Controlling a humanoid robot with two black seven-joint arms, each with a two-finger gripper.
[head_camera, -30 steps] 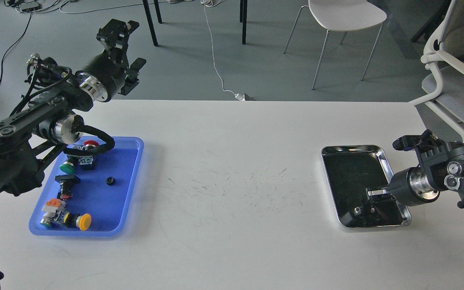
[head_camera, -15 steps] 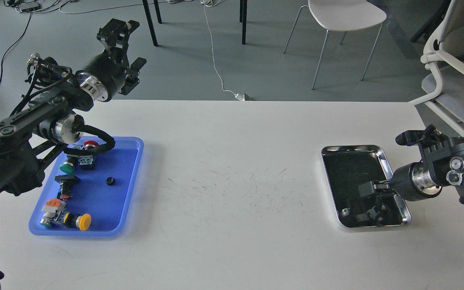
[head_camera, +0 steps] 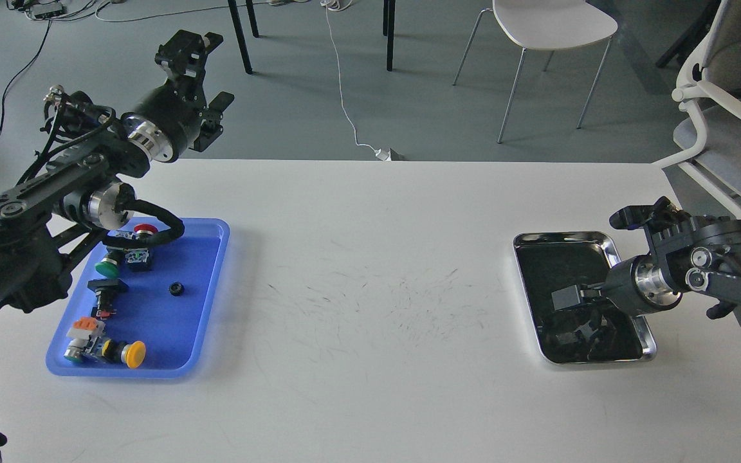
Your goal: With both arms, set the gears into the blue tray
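The blue tray (head_camera: pixel 206 270) lies at the table's left. One small black gear (head_camera: pixel 175 289) rests on its floor, right of the push-buttons. My left gripper (head_camera: pixel 205 80) is raised beyond the table's far left edge, above and behind the tray, open and empty. My right gripper (head_camera: pixel 573 308) hangs low over the steel tray (head_camera: pixel 563 236). One grey finger pad (head_camera: pixel 563 298) shows, but the rest merges with the dark tray floor and its reflections. I cannot tell whether it holds a gear. No loose gear shows in the steel tray.
Several push-buttons lie in the blue tray: red (head_camera: pixel 145 228), green (head_camera: pixel 108 265), black (head_camera: pixel 103 286), yellow (head_camera: pixel 134 354). Faint scuff marks cover the white table (head_camera: pixel 377 296) between the trays. Chairs and cables stand on the floor beyond the far edge.
My right gripper has risen and shifted left and back over the steel tray. The small gear seen near that tray's front left no longer shows. The left arm has not moved.
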